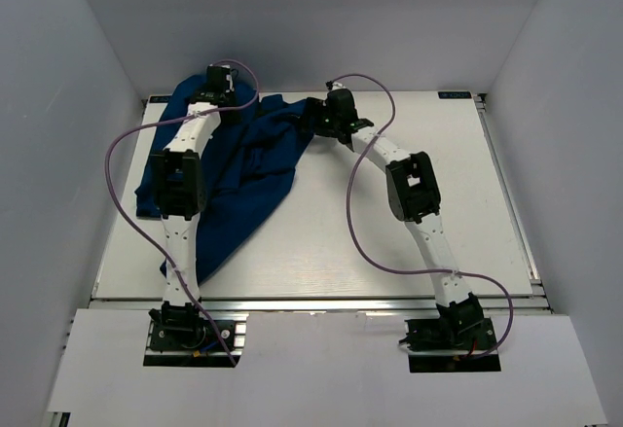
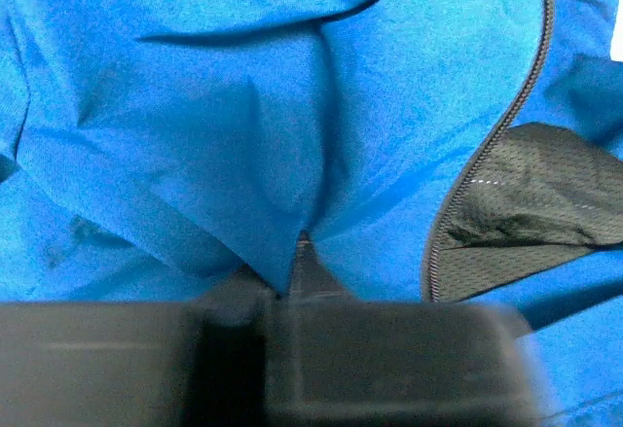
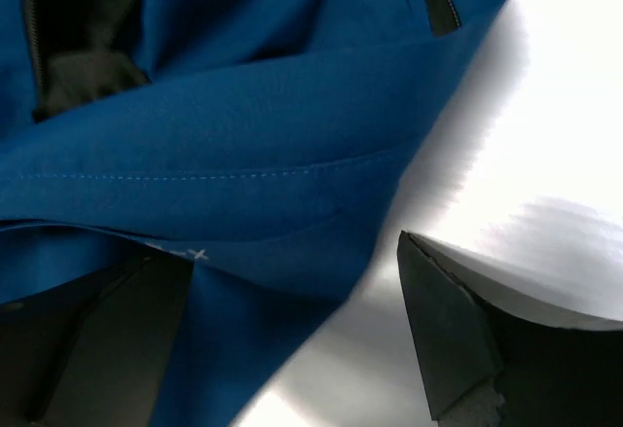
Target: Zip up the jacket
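Looking at the top cam, the jacket [image 1: 248, 169] is a crumpled royal-blue heap in the upper left of the flat white table [image 1: 409, 252]. One floppy end trails down toward the lower left, and the left arm lies across it. The left gripper [image 2: 304, 257] sits at the top edge of the heap. In its wrist cam the dark fingers are a blurry block along the bottom of the frame w/ no gap showing, and the soft creases all run into the tip, so it looks clamped on a fold of fabric, tho the blur makes it hard to be 100% sure. Right of that, the zipper [image 2: 541, 18] is a thin dark toothed line curving from the upper right down to mid-frame. It's unzipped here, w/ black mesh lining [image 2: 535, 194] showing beside it. The right gripper [image 3: 290, 252] is at the heap's right edge, near top centre in the top cam. Its jaws are spread wide, w/ chunky black angular fingers in the bottom corners of its wrist cam. A smooth, tight-weave flap w/ a fine stitched seam [image 3: 195, 176] runs across between them and drapes over the left-hand finger. It's not gripping anything afaict. Glossy white tabletop fills the right side.
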Robot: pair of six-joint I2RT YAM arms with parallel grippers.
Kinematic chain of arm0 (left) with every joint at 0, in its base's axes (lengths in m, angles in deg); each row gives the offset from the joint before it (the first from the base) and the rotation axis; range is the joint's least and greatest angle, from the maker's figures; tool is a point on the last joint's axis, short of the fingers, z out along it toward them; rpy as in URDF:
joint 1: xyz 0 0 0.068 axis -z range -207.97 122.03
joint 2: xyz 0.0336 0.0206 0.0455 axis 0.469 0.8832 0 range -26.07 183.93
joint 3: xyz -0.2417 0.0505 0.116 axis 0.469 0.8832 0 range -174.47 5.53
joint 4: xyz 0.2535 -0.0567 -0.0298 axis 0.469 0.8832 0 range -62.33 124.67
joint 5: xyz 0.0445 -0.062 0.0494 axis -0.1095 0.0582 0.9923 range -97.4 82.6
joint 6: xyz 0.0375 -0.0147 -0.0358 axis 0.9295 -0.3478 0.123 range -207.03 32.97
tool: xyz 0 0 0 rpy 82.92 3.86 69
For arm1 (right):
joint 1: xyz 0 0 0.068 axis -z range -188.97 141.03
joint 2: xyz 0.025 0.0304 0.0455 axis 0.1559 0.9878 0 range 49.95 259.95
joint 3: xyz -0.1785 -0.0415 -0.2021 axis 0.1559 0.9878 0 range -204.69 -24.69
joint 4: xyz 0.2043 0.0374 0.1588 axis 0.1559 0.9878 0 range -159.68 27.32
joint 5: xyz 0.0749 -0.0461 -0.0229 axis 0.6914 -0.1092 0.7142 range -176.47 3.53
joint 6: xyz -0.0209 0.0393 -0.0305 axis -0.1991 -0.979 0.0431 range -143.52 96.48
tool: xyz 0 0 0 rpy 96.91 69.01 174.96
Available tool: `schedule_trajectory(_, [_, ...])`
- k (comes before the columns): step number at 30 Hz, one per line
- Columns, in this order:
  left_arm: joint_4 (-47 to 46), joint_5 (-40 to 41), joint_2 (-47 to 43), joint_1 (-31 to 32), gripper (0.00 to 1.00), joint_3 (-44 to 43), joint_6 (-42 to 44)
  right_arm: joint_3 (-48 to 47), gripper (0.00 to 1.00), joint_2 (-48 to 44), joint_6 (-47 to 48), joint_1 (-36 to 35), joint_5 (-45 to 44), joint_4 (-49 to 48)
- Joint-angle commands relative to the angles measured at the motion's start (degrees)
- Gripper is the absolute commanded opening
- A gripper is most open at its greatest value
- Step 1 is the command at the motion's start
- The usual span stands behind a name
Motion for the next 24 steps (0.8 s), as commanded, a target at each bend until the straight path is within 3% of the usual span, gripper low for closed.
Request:
schedule_trajectory(1, [-2.0, -1.4, -5.8, 0.1, 0.00, 0.3, 0.1, -4.4, 0.84, 2.0, -5.1, 0.2, 0.6, -6.7])
schedule_trajectory(2, [-1.2, -1.7, -6.3, 0.0, 0.00, 0.3, 0.1, -4.7, 0.78, 2.4, -5.5, 0.2, 0.8, -7.5])
schedule_trajectory(3, [-1.0, -2.4, -7.7, 0.0, 0.00, 1.2, 0.1, -4.7, 0.56, 2.5, -5.6, 0.3, 0.9, -9.6])
schedule_trajectory(5, [-2.3, -5.0, -10.4, 0.1, 0.00, 3.8, 0.1, -4.7, 0.34, 1.8, -5.6, 0.4, 1.8, -11.5])
schedule_trajectory(6, [-2.9, -5.8, -14.5, 0.1, 0.00, 7.3, 0.1, -4.7, 0.00, 0.3, -5.1, 0.6, 3.0, -12.5])
schedule_trajectory(10, [-7.5, -7.3, -29.4, 0.0, 0.00, 18.3, 0.1, -3.6, 0.00, -9.8, 6.1, 1.1, 2.8, -10.2])
schedule_trajectory(12, [-9.3, -7.2, -36.8, 0.1, 0.00, 23.1, -0.4, 1.3, 0.00, -20.2, 11.6, 1.0, 0.8, -8.9])
schedule_trajectory(17, [-14.4, -8.4, -65.6, 0.1, 0.00, 39.4, -1.8, 21.3, 0.00, -50.3, 23.9, 0.9, -4.4, -10.7])
schedule_trajectory(19, [-15.4, -13.5, -76.2, 0.0, 0.00, 42.9, -3.3, 23.7, 0.00, -57.5, 25.0, 0.7, -3.7, -9.0])
schedule_trajectory(24, [-16.5, -26.0, -89.8, 0.1, 0.00, 40.0, -7.7, 23.4, 0.00, -77.9, 25.0, -0.6, 3.1, -2.6])
